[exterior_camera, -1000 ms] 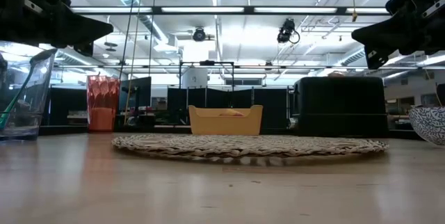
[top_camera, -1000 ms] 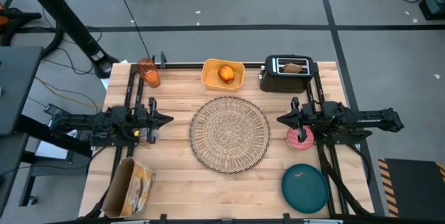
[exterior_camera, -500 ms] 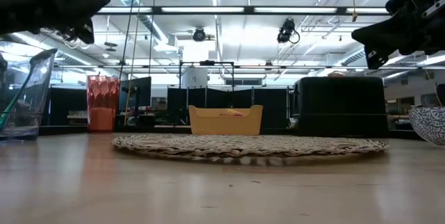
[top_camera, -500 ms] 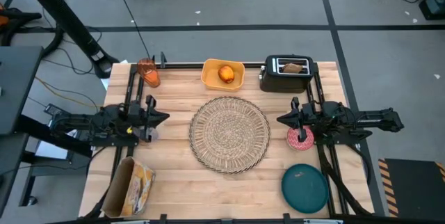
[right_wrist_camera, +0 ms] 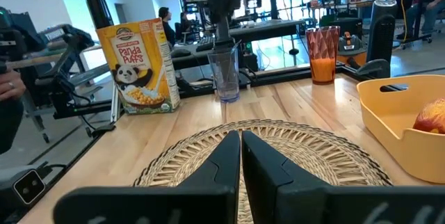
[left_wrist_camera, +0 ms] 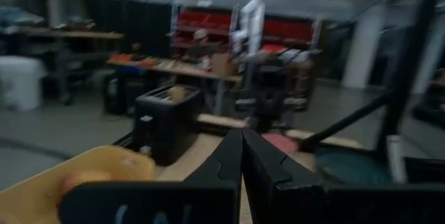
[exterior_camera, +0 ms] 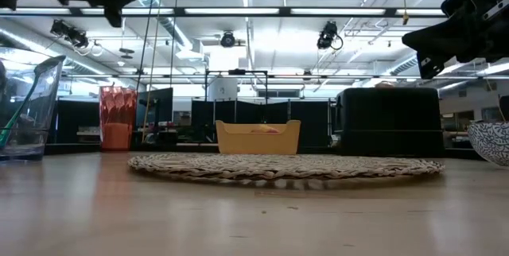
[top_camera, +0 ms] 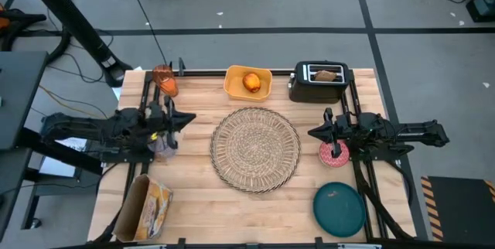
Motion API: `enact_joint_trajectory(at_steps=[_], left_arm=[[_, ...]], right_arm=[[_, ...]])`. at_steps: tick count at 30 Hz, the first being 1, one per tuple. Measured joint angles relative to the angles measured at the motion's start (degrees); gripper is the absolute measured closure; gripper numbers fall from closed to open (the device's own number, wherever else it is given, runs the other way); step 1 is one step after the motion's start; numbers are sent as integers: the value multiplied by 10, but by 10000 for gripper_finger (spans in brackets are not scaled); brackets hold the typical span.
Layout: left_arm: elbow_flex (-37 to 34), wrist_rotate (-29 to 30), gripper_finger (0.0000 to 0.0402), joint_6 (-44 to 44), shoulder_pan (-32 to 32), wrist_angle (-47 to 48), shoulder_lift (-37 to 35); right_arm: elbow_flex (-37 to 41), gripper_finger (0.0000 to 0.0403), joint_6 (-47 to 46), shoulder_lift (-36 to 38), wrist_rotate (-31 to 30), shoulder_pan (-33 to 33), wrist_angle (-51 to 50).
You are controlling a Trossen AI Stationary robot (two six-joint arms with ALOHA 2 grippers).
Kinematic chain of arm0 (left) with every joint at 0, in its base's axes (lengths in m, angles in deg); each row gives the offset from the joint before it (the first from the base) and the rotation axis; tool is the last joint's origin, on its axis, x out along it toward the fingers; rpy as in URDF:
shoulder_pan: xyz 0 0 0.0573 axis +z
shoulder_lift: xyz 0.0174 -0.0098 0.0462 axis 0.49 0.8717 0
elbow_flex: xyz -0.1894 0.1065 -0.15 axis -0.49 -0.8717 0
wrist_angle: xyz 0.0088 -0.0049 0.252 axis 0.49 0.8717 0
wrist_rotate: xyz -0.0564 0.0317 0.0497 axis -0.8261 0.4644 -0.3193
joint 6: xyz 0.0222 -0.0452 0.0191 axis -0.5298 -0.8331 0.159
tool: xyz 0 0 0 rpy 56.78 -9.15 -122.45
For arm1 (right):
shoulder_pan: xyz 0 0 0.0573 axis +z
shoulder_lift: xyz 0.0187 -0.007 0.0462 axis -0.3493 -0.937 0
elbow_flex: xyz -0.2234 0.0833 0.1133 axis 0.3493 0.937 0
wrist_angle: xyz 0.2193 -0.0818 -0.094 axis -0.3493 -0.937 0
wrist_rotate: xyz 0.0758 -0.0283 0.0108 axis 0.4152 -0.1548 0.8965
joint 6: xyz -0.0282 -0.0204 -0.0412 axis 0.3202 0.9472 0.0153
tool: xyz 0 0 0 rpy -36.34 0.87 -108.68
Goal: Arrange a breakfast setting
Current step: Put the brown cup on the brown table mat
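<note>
The round straw placemat (top_camera: 255,148) lies at mid-table, nothing on it. The dark teal plate (top_camera: 339,208) lies near right. The pink bowl (top_camera: 334,154) stands under my right arm. The orange cup (top_camera: 164,80) stands far left. A clear glass (exterior_camera: 28,113) holds the blue-green spoon (exterior_camera: 17,119). The orange-red fruit (top_camera: 252,82) lies in the yellow tray (top_camera: 247,83). The toast (top_camera: 328,75) stands in the black toaster (top_camera: 319,83). My left gripper (top_camera: 192,117) is shut and empty, high above the table left of the mat. My right gripper (top_camera: 312,132) is shut and empty, right of the mat.
A cereal box (top_camera: 147,206) stands at the near left corner. The clear glass (top_camera: 165,145) stands below my left arm. Dark frame rails run along the table's left, right and far edges. Bare wood shows near the mat's near side.
My left gripper has risen and swung toward the table's far edge, turning toward the far right; it stays shut. The clear glass below it now shows from above.
</note>
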Motion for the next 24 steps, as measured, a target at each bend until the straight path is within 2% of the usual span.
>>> enact_joint_trajectory(at_steps=[10,15,19,24], left_arm=[[97,10,389,20,0,-12,170],[123,-11,364,16,-1,-54,237],[124,-13,341,17,-1,-114,270],[124,-13,333,14,-1,-122,298]], right_arm=[[0,380,0,0,0,0,0],[0,380,0,0,0,0,0],[0,380,0,0,0,0,0],[0,380,1,0,0,0,12]])
